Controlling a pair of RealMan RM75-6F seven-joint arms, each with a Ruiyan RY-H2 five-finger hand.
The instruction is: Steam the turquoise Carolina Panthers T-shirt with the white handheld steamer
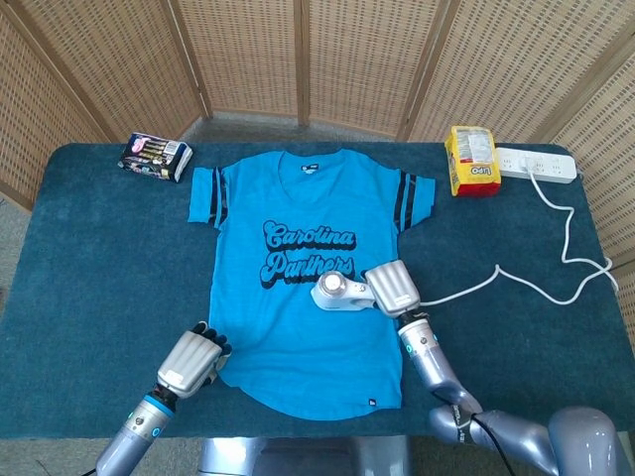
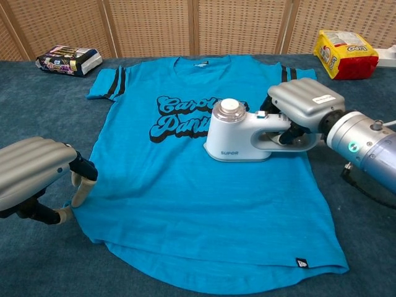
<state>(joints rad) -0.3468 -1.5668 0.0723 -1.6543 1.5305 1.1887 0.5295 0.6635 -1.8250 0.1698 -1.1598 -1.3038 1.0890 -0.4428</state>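
The turquoise Carolina Panthers T-shirt (image 1: pixel 308 288) (image 2: pixel 185 185) lies flat on the dark blue table, neckline at the far side. My right hand (image 1: pixel 395 288) (image 2: pixel 303 106) grips the handle of the white handheld steamer (image 1: pixel 337 294) (image 2: pixel 238 136), whose head rests on the shirt at the lower right end of the lettering. My left hand (image 1: pixel 190 361) (image 2: pixel 34 174) sits at the shirt's lower left hem, fingers curled with fingertips on the fabric edge. Whether it pinches the cloth is hidden.
A dark snack pack (image 1: pixel 155 156) (image 2: pixel 68 59) lies at the far left. A yellow bag (image 1: pixel 470 160) (image 2: pixel 344 54) and a white power strip (image 1: pixel 536 164) sit at the far right. The steamer's white cord (image 1: pixel 556 268) loops across the table's right side.
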